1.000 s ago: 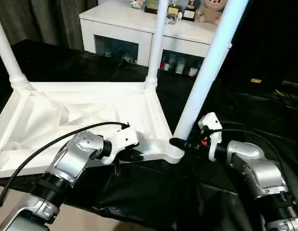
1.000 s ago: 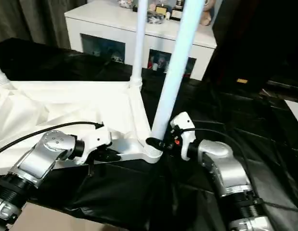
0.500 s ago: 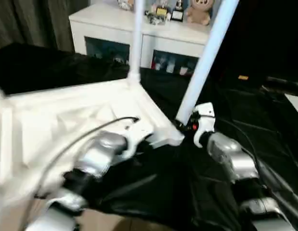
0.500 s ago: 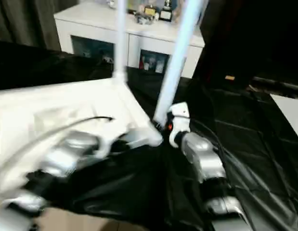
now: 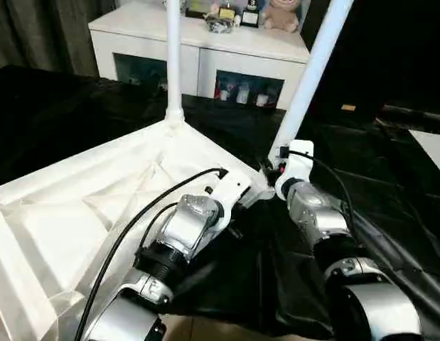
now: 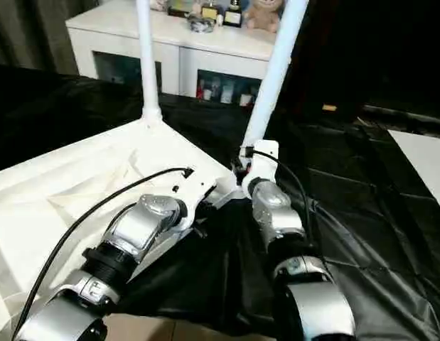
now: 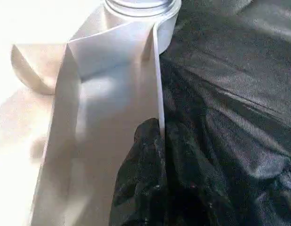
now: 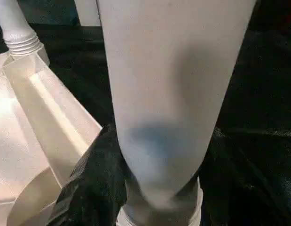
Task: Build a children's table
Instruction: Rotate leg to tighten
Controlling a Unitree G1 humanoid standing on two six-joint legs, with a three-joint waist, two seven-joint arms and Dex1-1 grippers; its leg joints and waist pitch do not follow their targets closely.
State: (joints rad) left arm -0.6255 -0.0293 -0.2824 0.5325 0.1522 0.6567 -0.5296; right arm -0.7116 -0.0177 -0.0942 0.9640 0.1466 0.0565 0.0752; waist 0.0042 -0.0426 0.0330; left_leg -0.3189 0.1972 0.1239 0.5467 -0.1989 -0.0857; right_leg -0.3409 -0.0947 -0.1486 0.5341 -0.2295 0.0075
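You are looking at the table (image 5: 99, 206) lying upside down on the black-covered counter (image 5: 376, 185), its ribbed underside facing up and filling the left and near part of the scene. Two legs are showing, both standing up from the far side of the top: the left leg (image 5: 173, 57) is rising from the far corner, and the right leg (image 5: 308, 78) is rising, tilted to the right, from the corner nearest your end effectors.

Your left end effector (image 7: 159, 141) is pinching the thin upright rim of the top just near of that right corner; its black fingers (image 7: 140, 155) are closing on either side of the rim, one inside and one outside. In the head views the left forearm is crossing over the near edge of the top to reach that spot.

Your right end effector (image 8: 157, 155) is wrapping around the base of the right leg, just above its threaded collar, with a black finger (image 8: 96, 169) on each side of the leg and touching it.

Beyond the counter, a white cabinet (image 5: 198, 50) with glass-fronted doors is standing against the far side, with small trophies and a plush toy (image 5: 280, 15) sitting on top. A flat white board (image 6: 422, 160) is lying at the right edge, well apart from the table.
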